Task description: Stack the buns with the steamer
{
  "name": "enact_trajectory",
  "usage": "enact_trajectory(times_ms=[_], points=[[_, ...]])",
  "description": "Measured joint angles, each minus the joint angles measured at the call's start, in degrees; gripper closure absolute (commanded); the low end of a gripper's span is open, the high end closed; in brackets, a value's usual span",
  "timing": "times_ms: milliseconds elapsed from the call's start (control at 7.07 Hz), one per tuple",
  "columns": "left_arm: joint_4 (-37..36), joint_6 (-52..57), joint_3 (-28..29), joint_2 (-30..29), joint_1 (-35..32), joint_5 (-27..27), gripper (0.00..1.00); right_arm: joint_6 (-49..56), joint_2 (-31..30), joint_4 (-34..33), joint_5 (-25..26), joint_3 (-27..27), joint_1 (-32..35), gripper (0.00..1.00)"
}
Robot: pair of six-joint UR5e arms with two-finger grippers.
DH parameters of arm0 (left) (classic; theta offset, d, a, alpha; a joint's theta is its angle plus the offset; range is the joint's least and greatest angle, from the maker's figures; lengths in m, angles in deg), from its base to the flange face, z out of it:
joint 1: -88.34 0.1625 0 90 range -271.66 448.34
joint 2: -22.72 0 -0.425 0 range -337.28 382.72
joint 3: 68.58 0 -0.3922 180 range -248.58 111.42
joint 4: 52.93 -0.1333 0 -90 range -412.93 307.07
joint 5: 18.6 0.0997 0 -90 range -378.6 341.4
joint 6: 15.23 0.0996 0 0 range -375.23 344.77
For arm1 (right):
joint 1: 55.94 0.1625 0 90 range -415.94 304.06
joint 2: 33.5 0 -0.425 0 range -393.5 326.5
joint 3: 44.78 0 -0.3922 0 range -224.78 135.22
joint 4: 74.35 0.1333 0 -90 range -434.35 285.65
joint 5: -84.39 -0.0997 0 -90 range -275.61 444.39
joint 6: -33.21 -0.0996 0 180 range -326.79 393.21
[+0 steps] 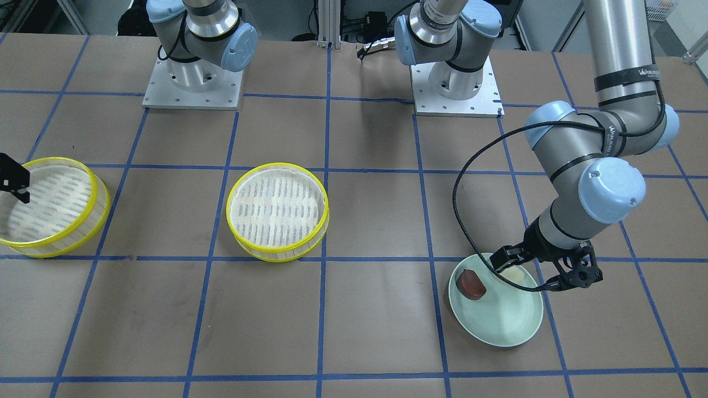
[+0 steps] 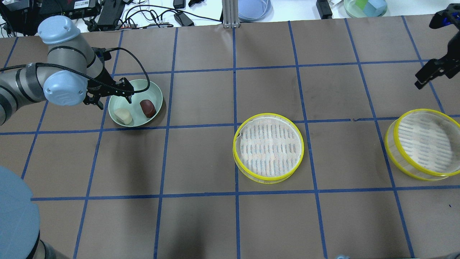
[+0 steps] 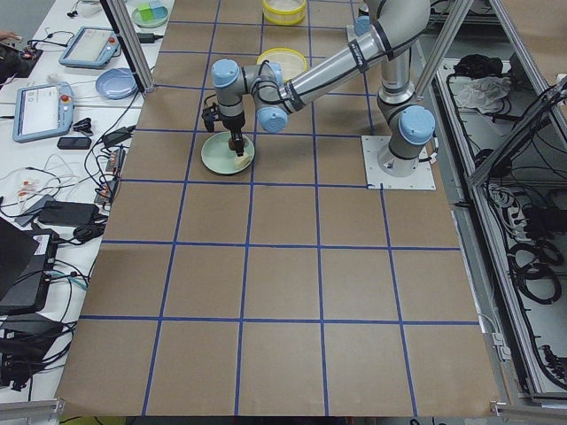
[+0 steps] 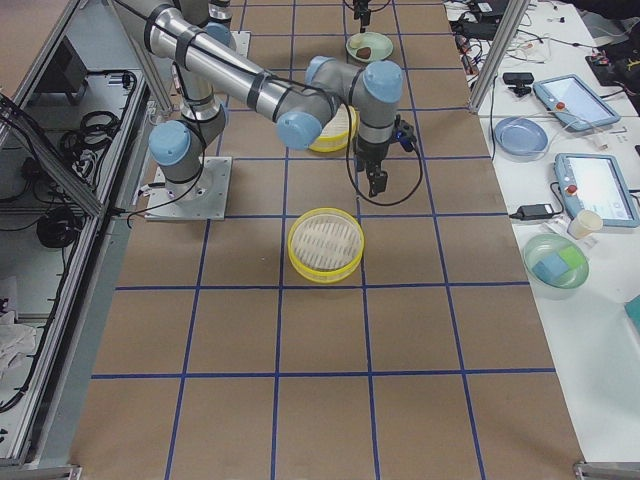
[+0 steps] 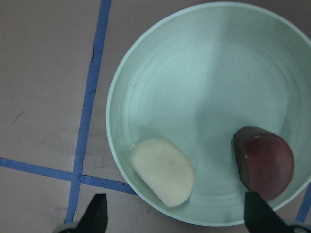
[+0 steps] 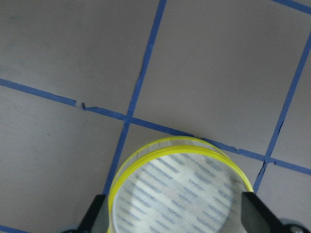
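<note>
A pale green plate [image 2: 151,90] lies at the table's left and holds two buns: a cream-white bun [image 2: 123,116] and a dark reddish-brown bun [image 2: 147,108]. My left gripper [image 2: 113,99] hovers open above the plate. In the left wrist view its fingertips [image 5: 99,213] straddle the plate's near rim [image 5: 204,73], with the cream bun [image 5: 163,171] between them and the brown bun [image 5: 264,161] in line with the right fingertip. Two yellow-rimmed steamer baskets stand empty, one at the centre [image 2: 268,147] and one at the far right [image 2: 424,143]. My right gripper [image 2: 429,73] is open and empty, above and behind the right basket [image 6: 180,194].
The arm bases [image 1: 192,83] stand on metal plates at the robot's side. Beyond the table's far edge are cables, a blue dish [image 2: 253,7] and a green bowl [image 2: 364,6]. Blue tape lines grid the brown table top.
</note>
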Motion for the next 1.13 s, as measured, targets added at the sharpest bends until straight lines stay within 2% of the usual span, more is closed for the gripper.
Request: enact_trajectory(times_ms=[283,425,566,708,849,991,1132], points=[[-3.05,-0.13,-0.04,-2.82,0.28,0.07,0.00,17.39,8.11,-8.09,-0.23,1.04,-6.18,0.05],[-3.86,-0.24,-0.04,-4.06,0.34,0.03,0.11,23.80,11.60,-13.87,-0.35,2.56,-8.25,0.11],[-4.15,-0.38,-0.07,-4.93,0.36,-0.04,0.40,27.29,13.65,-17.35,-0.69,4.18,-9.64,0.39],[-4.10,-0.41,-0.11,-5.40,0.38,-0.06,0.62,29.28,14.76,-18.72,-0.80,5.09,-10.26,0.66],[-3.92,-0.38,-0.14,-5.58,0.38,-0.03,0.74,30.27,15.23,-19.10,-0.72,5.44,-10.49,0.89],[-3.86,-0.21,-0.15,-5.63,0.38,0.01,1.00,30.41,15.16,-19.17,-0.48,5.51,-10.55,1.00],[-3.86,0.07,-0.16,-5.64,0.38,0.00,1.00,30.11,14.99,-19.27,-0.22,5.50,-10.57,1.00]])
